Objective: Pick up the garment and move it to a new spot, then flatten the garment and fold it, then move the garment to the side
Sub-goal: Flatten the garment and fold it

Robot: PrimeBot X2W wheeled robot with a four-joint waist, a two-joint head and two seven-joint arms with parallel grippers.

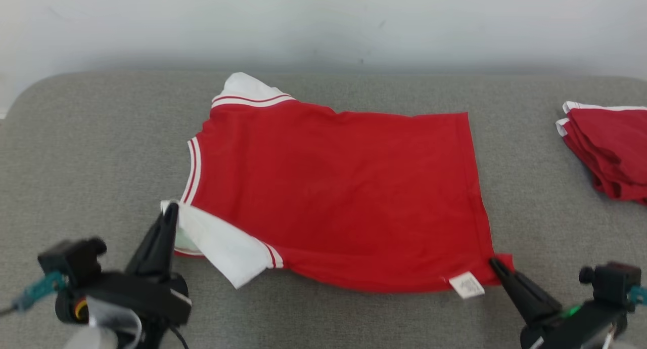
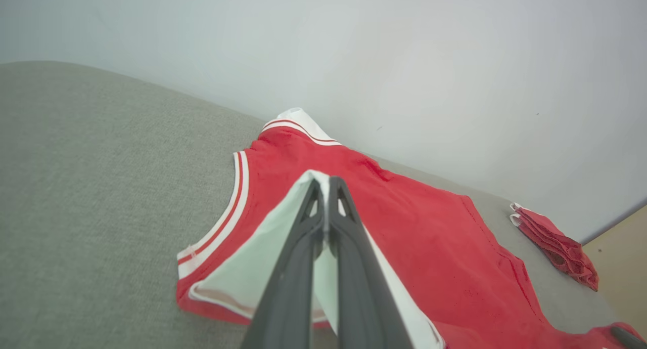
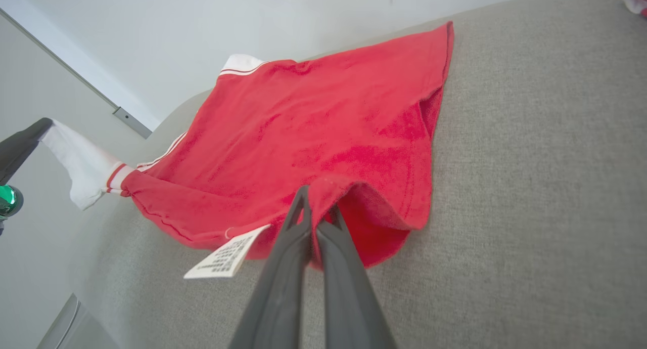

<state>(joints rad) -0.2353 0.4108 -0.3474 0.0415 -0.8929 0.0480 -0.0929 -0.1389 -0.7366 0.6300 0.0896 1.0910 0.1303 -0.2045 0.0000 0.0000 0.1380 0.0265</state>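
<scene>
The garment (image 1: 333, 197) is a red shirt with white sleeves and white-striped trim, spread on the grey couch cushion (image 1: 86, 151). My left gripper (image 1: 171, 212) is shut on the white sleeve (image 1: 222, 248) at the shirt's near left and holds its tip a little above the cushion. In the left wrist view the fingers (image 2: 323, 202) pinch the sleeve's pale edge (image 2: 252, 268). My right gripper (image 1: 495, 264) is shut on the red hem corner at the near right, beside a white care label (image 1: 467, 286). The right wrist view shows the hem (image 3: 354, 202) bunched and raised between the fingertips (image 3: 316, 207).
A folded pile of red garments with white trim (image 1: 609, 154) lies at the far right of the cushion. A pale wall (image 1: 323, 25) runs close behind the shirt. Bare cushion lies left of the shirt and along the front edge.
</scene>
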